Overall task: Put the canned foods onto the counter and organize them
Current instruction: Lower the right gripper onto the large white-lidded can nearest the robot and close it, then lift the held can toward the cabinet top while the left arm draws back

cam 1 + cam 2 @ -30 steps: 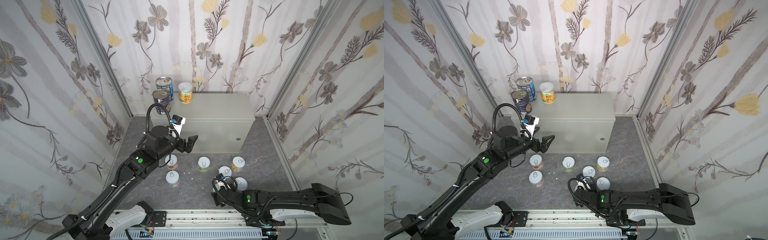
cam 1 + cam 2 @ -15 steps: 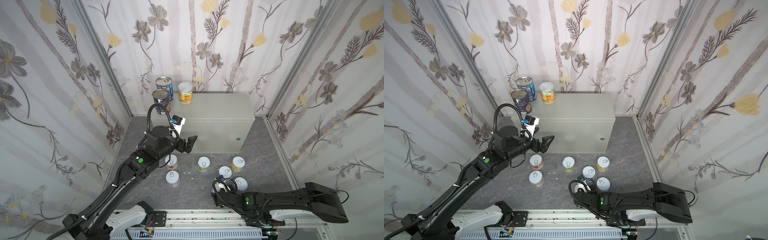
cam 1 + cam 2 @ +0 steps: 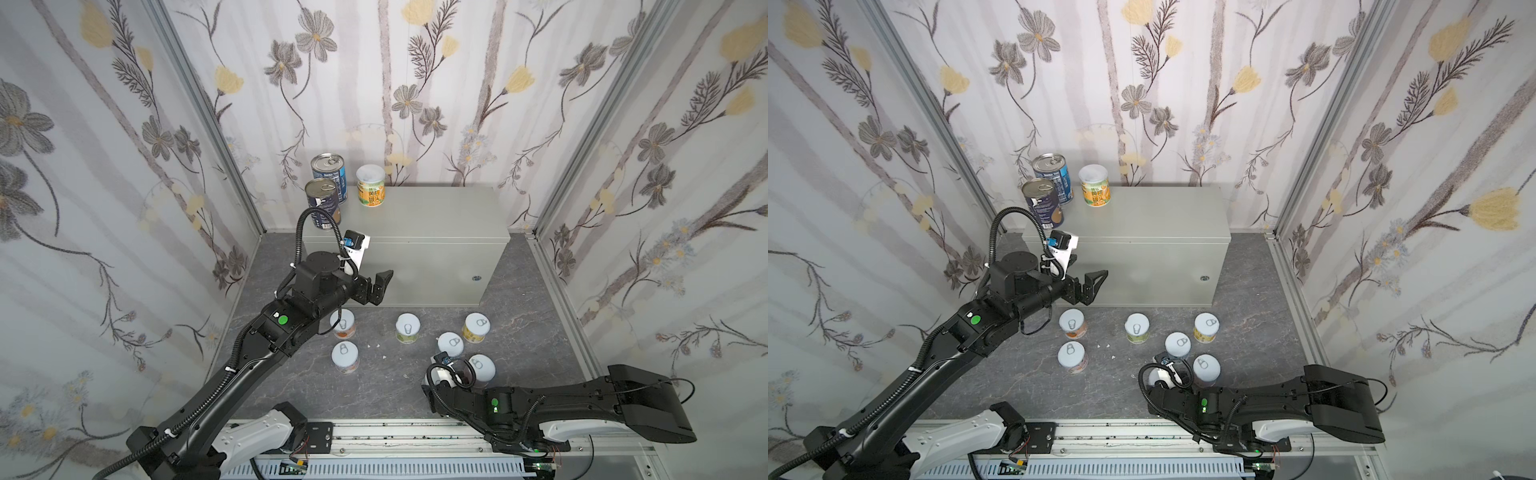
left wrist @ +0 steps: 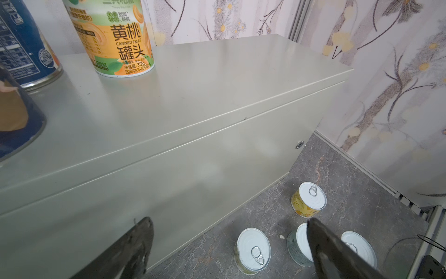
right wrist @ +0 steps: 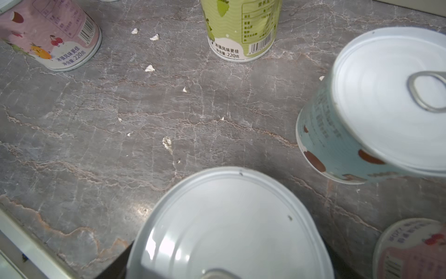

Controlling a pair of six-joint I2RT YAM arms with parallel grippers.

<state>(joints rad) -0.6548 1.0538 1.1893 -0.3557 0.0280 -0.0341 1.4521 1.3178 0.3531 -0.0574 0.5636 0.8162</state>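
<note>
Canned foods (image 3: pixel 371 189) stand in two groups: three at the tabletop's (image 3: pixel 432 212) far-left corner, the rest upright on the floor (image 3: pixel 386 395) near its front. One white-lidded can (image 5: pixel 229 229) sits directly beneath the right gripper (image 3: pixel 461 374). The jaws stand either side of it, but I cannot tell whether they are clamped. A light-blue can (image 5: pixel 350 145) just beyond it and a pink can (image 5: pixel 410 246) just to its right crowd any lift. The left gripper (image 3: pixel 381 286) hovers wide apart and empty by the tabletop's front, farther off.

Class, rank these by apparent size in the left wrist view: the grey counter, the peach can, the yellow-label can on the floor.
1. counter
2. peach can
3. yellow-label can, which stands farther from the camera, so its true size is unsure.
</note>
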